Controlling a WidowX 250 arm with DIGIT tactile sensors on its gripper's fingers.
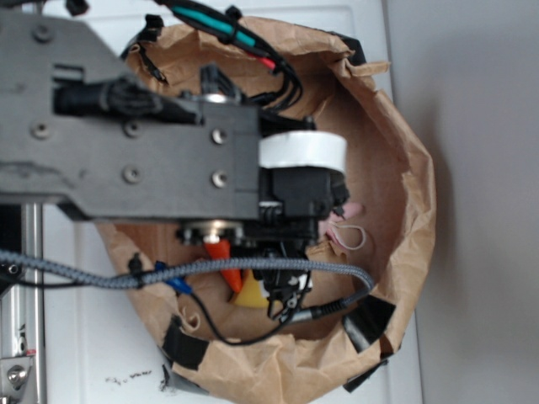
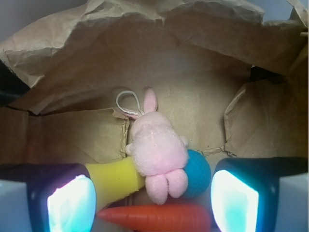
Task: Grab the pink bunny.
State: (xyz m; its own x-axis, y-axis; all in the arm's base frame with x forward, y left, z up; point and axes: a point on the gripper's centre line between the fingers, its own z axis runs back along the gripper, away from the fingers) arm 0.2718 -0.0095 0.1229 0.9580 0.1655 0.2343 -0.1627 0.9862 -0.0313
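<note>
In the exterior view you are looking down on the arm (image 1: pixel 126 135), which covers most of a crumpled brown paper bag (image 1: pixel 404 135) lying open on a white surface (image 1: pixel 84 353). The gripper (image 1: pixel 307 240) is buried under the wrist housing and its cables, so from here you cannot tell how the jaws stand. Just past the gripper's end you can make out a sliver of the pink bunny (image 1: pixel 349 209) and its pale string loop (image 1: pixel 347 237) on the bag floor. Under the arm an orange carrot (image 1: pixel 223 257) and a scrap of a yellow object (image 1: pixel 251 295) peek out.

In the wrist view you see the jaws spread wide, one pad at each lower corner, with nothing pinched between them; the gripper (image 2: pixel 152 200) hangs over the bag floor. The pink bunny (image 2: pixel 157 147) lies between the two fingers (image 2: pixel 70 203), nearer the middle of the gap, ears pointing away from you and feet toward the jaws. Its string loop (image 2: pixel 126 102) curls beyond the ears. A blue ball (image 2: pixel 198 173) touches the bunny on the side of the right-hand pad, a yellow object (image 2: pixel 113 179) runs under it toward the left-hand pad, and the orange carrot (image 2: pixel 157 218) lies across the gap, closest to you, just beside the bunny's feet
</note>
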